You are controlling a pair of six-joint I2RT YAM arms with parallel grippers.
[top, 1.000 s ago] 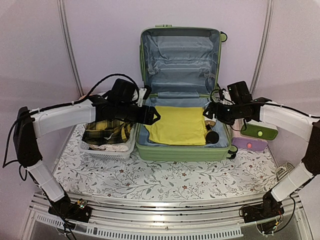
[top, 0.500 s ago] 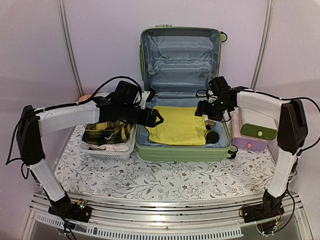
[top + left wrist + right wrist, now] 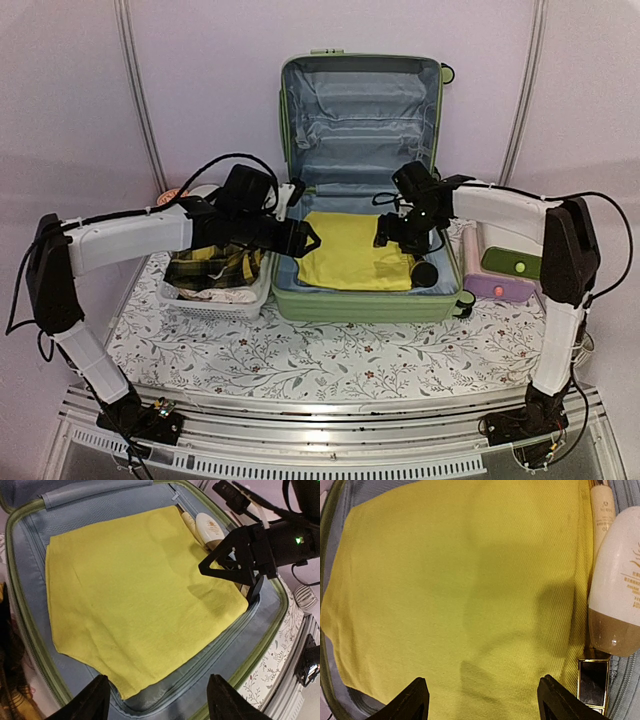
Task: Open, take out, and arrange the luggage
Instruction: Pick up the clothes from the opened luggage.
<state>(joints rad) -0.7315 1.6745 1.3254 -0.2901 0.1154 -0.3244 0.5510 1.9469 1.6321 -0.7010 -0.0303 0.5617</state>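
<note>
Luggage point(image 3: 360, 303) at the back of the tabletop point(image 3: 330, 355), open, lid upright, lower half flat with its grey-blue lining up. Inside, a yellow cloth point(image 3: 350, 250) spread over most of the bottom. Along the cloth's right edge, a white lotion bottle point(image 3: 617, 600) and a slim tube point(image 3: 600, 505).

Changed within the last second: right gripper point(image 3: 390, 240) moved left and down from above the suitcase's right side, now above the right part of the cloth, close to the bottle. Fingers point(image 3: 417, 700) spread wide, nothing between them.

Left gripper point(image 3: 305, 238) almost where it was, at the cloth's left edge just inside the suitcase wall. Fingers point(image 3: 95, 700) likewise wide and empty.

Meaning for the task, as a judgement: opening done, checked clothing already in the white basket point(image 3: 215, 300) to the left, cloth probably next. Both grippers now on either side of it, well placed for a two-sided lift. No grasp yet. Contact with the fabric not clear from any view.
</note>
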